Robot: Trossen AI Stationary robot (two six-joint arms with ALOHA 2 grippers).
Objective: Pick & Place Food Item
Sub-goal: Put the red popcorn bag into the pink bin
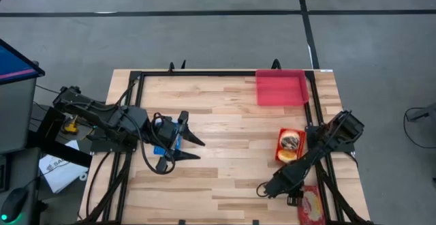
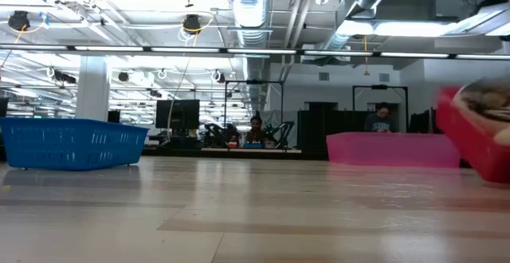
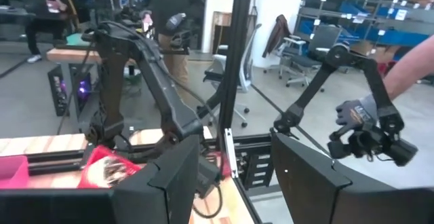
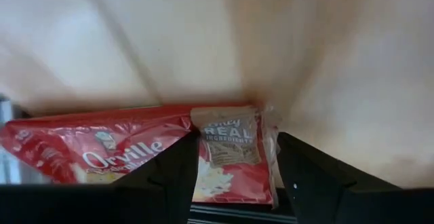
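Pale wood plank surface [image 1: 225, 136] in a black metal frame [image 1: 204, 73], grey floor [image 1: 204, 27] with dark tape lines around it. Pink tray [image 1: 280, 87] sits at the surface's 1 o'clock corner. Small red tray [image 1: 289, 145] with food at about 4 o'clock, right arm crossing beside it. Red popcorn bag [image 1: 313, 206] at 5 o'clock on the edge, partly cut off by the picture border and covered by the arm.

Left gripper [image 1: 192, 147] at 9 o'clock over the surface, fingers spread, pinching nothing. Right gripper [image 1: 266, 189] low at 5 o'clock near the popcorn bag; the right wrist view has the spread fingers [image 4: 169, 176] straddling the bag's [image 4: 135, 156] end, not pressed on it; contact cannot be told.

Low view: blue basket [image 2: 72, 143] at 9 o'clock, pink tray [image 2: 390, 149] at 3 o'clock, red tray [image 2: 478, 131] blurred and cut off at the edge. Behind is an open workshop with ceiling ducts [image 2: 255, 8], monitors and seated people [image 2: 256, 129], too small to detail.

Left wrist view looks into the room: office chairs [image 3: 298, 47], another robot arm [image 3: 359, 108], a gloved hand [image 3: 356, 112] of a person cut off at 3 o'clock. Food in the red tray is hard to identify.
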